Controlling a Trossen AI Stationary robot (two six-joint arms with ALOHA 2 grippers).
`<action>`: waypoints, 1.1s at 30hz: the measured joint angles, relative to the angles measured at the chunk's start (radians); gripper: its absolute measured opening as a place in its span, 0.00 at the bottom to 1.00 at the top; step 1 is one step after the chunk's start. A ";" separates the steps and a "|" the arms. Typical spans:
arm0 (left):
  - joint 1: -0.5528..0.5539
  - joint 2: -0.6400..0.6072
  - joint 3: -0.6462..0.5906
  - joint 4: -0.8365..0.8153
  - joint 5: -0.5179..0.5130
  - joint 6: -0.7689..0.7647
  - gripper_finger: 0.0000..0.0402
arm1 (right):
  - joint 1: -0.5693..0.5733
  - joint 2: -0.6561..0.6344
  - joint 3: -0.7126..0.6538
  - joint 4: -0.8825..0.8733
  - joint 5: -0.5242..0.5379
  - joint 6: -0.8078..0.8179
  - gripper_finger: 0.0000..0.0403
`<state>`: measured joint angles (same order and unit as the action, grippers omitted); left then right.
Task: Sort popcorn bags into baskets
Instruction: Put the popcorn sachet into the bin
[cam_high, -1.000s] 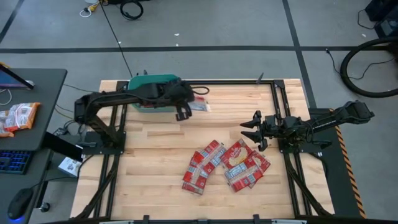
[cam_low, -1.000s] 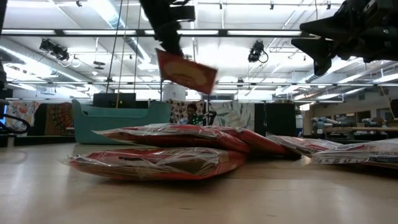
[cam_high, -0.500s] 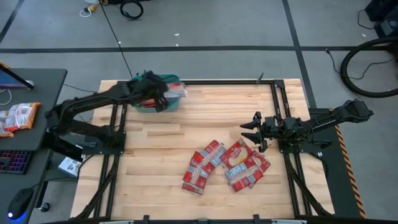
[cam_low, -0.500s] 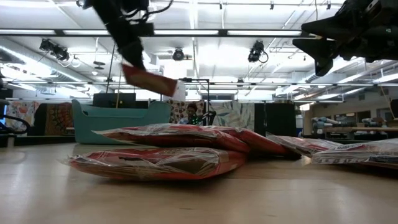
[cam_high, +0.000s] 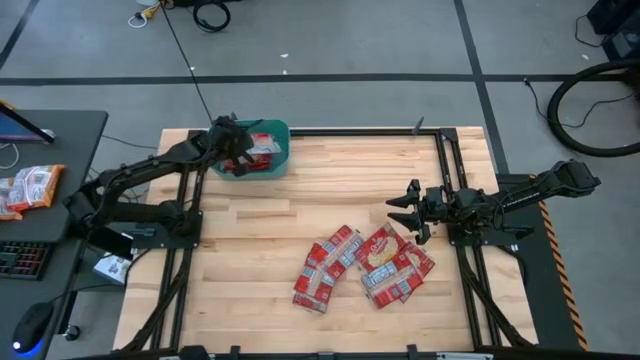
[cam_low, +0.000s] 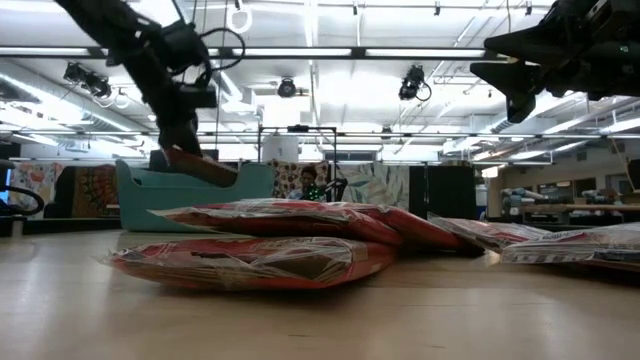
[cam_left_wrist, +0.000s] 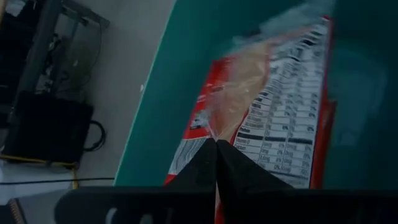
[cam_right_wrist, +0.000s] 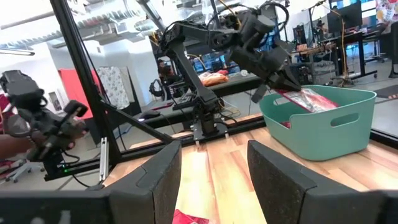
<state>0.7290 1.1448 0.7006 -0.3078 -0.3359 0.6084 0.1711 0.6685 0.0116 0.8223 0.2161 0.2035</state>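
While the teal tub takes the delivery, here is how things stand:
Left gripper: the left gripper is over the basket at the far left corner of the table, its fingers pressed together on one red popcorn bag.
Held bag: the packet tilts down into the tub, and the left wrist view shows its label side lying against the teal inner wall.
Right gripper: the right gripper hangs above the table's right side, fingers spread, gripping nothing.
Pile: the other popcorn bags lie overlapping near the front middle of the table, just beside the right gripper and well apart from the basket.
Low view: the pile fills the foreground, with the tub behind it.
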 joint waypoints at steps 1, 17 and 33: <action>0.012 0.000 -0.013 0.015 0.000 0.006 0.01 | 0.000 0.000 0.000 0.000 0.000 0.000 0.47; 0.057 0.000 -0.079 0.015 -0.073 -0.058 0.34 | 0.000 0.000 0.000 -0.001 0.001 0.002 0.47; -0.358 0.026 0.061 0.047 0.090 -0.346 0.35 | -0.001 0.000 0.000 -0.002 0.019 -0.004 0.47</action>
<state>0.3715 1.1713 0.7616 -0.2611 -0.2458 0.2623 0.1699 0.6685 0.0116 0.8207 0.2352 0.1993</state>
